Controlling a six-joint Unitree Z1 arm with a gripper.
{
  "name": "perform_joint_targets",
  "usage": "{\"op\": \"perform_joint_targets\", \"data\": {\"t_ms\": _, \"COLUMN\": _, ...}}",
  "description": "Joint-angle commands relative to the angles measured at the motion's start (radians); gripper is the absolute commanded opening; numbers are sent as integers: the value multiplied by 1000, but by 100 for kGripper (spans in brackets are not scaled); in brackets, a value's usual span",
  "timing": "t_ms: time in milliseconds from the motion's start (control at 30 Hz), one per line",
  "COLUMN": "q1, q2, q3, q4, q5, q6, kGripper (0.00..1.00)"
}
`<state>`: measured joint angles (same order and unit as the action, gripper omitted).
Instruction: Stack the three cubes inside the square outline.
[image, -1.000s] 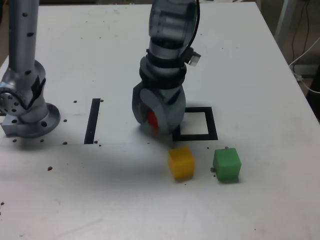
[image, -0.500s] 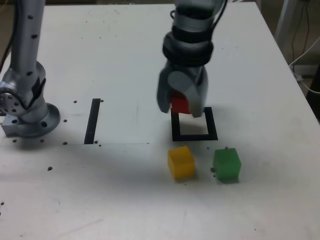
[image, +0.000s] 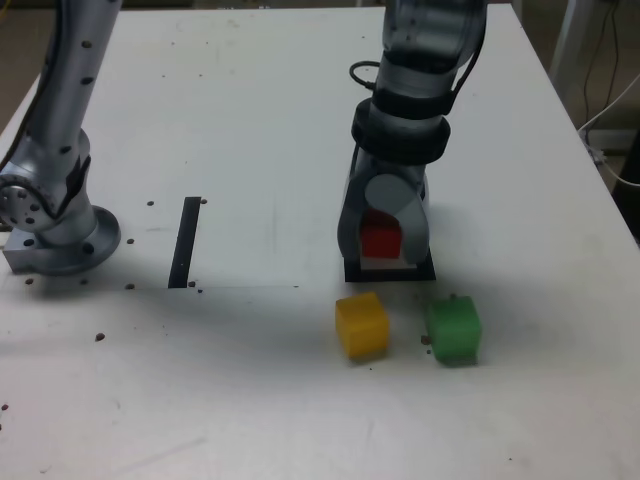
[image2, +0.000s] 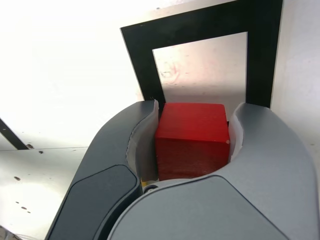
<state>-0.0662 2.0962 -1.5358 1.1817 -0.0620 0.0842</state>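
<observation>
My gripper is shut on the red cube, holding it low over the square outline, most of which the gripper hides in the exterior view. In the wrist view the red cube is clamped between both grey fingers, with the black-bordered square outline and its white interior just beyond it. I cannot tell whether the cube touches the table. The yellow cube and the green cube sit on the table in front of the outline, apart from each other.
A straight black strip lies on the white table to the exterior view's left of the outline. The arm's grey base stands at the exterior view's far left. Cables hang past the table's edge at the exterior view's right.
The gripper carried the red cube toward the exterior view's right, from beside the outline's left edge to over it, and lowered it. Yellow and green cubes stayed put.
</observation>
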Motion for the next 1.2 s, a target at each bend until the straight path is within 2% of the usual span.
{"op": "perform_joint_targets", "data": {"t_ms": 0, "q1": 1, "q2": 8, "q3": 0, "q4": -6, "q5": -2, "q6": -1, "kGripper": 22}}
{"op": "perform_joint_targets", "data": {"t_ms": 700, "q1": 26, "q2": 34, "q3": 3, "q4": -34, "q5": 9, "q6": -1, "kGripper": 24}}
{"op": "perform_joint_targets", "data": {"t_ms": 767, "q1": 26, "q2": 36, "q3": 4, "q4": -35, "q5": 10, "q6": 1, "kGripper": 33}}
{"op": "perform_joint_targets", "data": {"t_ms": 900, "q1": 26, "q2": 40, "q3": 6, "q4": -39, "q5": 10, "q6": 6, "kGripper": 76}}
{"op": "perform_joint_targets", "data": {"t_ms": 967, "q1": 26, "q2": 41, "q3": 8, "q4": -40, "q5": 9, "q6": 7, "kGripper": 93}}
{"op": "perform_joint_targets", "data": {"t_ms": 1000, "q1": 26, "q2": 41, "q3": 8, "q4": -40, "q5": 9, "q6": 7, "kGripper": 98}}
{"op": "perform_joint_targets", "data": {"t_ms": 1167, "q1": 26, "q2": 44, "q3": 8, "q4": -42, "q5": 8, "q6": 9, "kGripper": 100}}
